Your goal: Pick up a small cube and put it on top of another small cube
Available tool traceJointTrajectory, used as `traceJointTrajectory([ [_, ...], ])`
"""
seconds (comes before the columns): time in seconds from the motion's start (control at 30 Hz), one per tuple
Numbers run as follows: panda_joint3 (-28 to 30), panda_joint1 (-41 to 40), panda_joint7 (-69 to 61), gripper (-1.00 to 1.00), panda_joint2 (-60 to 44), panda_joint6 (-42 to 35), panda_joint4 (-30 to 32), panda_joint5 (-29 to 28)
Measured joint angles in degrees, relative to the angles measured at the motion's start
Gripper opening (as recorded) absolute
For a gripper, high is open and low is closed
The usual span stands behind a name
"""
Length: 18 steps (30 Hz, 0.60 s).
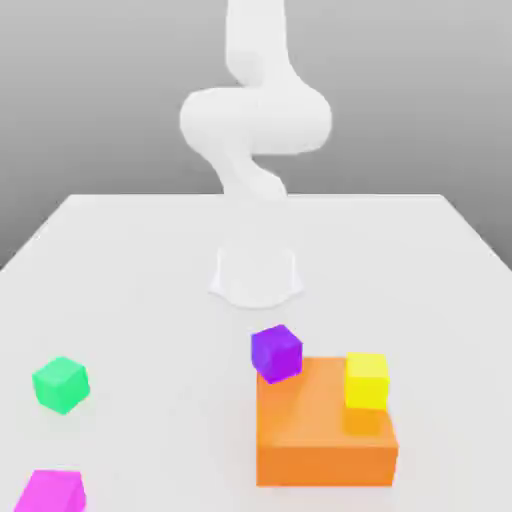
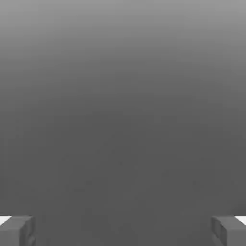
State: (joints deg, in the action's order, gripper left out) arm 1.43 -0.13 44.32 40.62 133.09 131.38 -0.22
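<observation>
Several small cubes lie on the white table (image 1: 150, 260). A purple cube (image 1: 275, 352) stands tilted at the far left corner of a large orange block (image 1: 325, 425). On top of that block, toward the exterior view's right, sits a yellow cube (image 1: 367, 380). A green cube (image 1: 60, 384) lies at the exterior view's left, with a magenta cube (image 1: 50, 492) nearer the front edge. In the hand view my gripper (image 2: 123, 230) is open: its grey fingertips (image 2: 17, 230) stand far apart with nothing between them, facing plain grey background.
My white arm rises from its round base (image 1: 255, 275) at the middle of the table, bends at a bulky joint (image 1: 255, 120) and leaves the exterior view at the top. The orange block is the largest block on the table.
</observation>
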Motion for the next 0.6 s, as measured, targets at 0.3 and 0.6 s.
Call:
traceJointTrajectory([
  [0.3,5.7,-0.71,-6.62,0.0,-18.93,4.79,-1.47,0.71],
  [0.6,10.53,-3.0,-15.31,0.0,-37.72,9.43,-2.92,4.5],
])
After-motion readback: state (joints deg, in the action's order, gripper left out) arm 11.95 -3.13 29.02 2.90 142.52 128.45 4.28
